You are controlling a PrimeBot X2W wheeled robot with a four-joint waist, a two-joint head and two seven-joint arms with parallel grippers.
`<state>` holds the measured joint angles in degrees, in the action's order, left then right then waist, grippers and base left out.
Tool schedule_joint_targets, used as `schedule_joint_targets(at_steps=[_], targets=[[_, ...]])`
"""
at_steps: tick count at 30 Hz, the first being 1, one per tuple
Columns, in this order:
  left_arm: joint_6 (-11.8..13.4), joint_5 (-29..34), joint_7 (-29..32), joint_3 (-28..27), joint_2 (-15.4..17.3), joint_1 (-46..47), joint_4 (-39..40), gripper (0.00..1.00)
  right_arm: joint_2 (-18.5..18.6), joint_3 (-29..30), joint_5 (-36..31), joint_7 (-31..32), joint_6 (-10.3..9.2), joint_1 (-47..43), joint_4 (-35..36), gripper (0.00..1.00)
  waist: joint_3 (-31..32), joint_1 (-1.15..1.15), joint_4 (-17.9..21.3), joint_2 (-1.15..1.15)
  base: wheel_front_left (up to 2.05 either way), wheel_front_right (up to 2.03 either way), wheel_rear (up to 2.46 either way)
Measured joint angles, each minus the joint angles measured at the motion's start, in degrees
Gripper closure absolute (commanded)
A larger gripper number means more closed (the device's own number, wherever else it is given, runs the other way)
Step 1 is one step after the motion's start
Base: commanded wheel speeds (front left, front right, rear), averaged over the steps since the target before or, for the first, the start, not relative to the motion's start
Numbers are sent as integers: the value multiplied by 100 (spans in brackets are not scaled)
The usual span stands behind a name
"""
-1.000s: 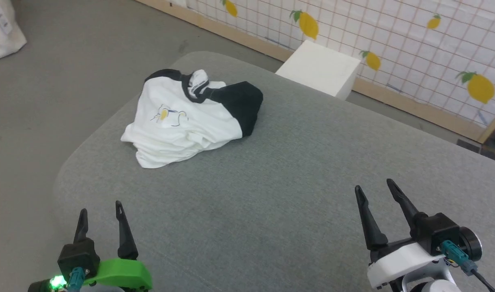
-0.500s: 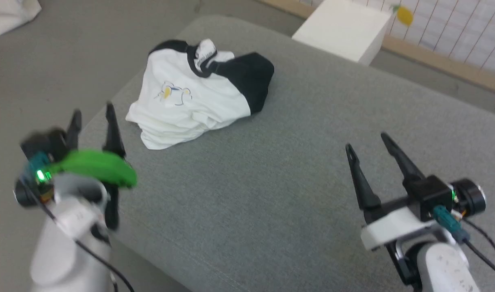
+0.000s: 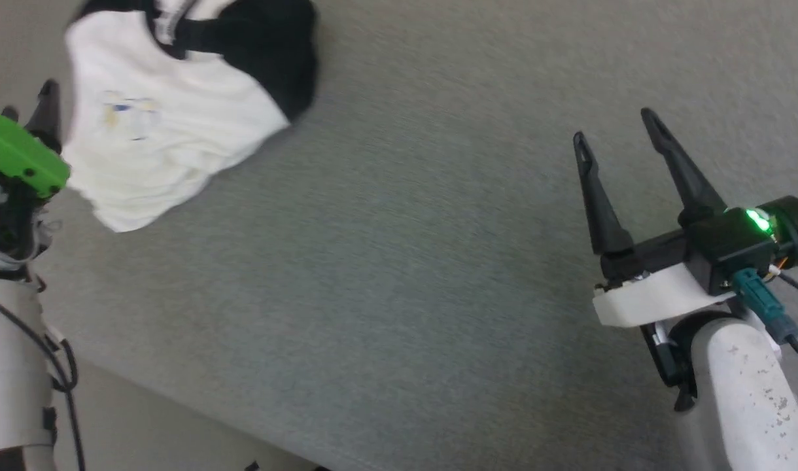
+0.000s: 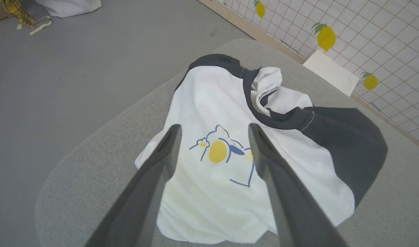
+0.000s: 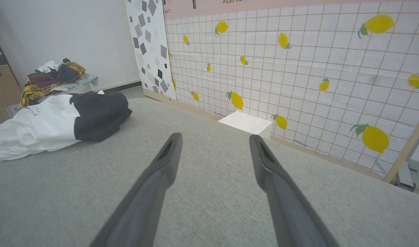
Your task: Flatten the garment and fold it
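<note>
The garment lies bunched near a corner of the grey cushion. The left gripper points at it, the right gripper is well away, and both jaws are apart.

The robot's left gripper has swung forward, now poised close beside the crumpled shirt.

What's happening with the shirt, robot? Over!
Left gripper open, pointed at the garment. Right gripper open, over bare cushion. Garment crumpled, not yet flattened. Nothing in the way.
</note>
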<state>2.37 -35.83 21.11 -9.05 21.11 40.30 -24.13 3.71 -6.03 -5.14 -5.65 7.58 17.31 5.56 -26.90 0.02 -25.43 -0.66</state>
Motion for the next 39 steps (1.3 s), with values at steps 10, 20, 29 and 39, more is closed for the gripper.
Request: schedule_joint_targets(at_steps=[10,20,29,39], targets=[[448,-750,1859,-358,221,-634,-4,56,-53,78,129,-375,0,73,-436,0,-756,0,1107,0,0,0,0],[360,367,320,-259,942,-1196,716,100,-86,121,557,-665,0,-253,-1028,0,-325,-1,1693,0,0,0,0],[41,1602,-1693,467,1313,-565,1203,100,-86,308,964,-786,0,-979,-1352,0,839,-2,1919,0,0,0,0],[-257,1964,-2183,1729,478,282,1747,100,-87,521,1017,-787,0,-1569,-1332,0,2187,-2,2198,0,0,0,0]])
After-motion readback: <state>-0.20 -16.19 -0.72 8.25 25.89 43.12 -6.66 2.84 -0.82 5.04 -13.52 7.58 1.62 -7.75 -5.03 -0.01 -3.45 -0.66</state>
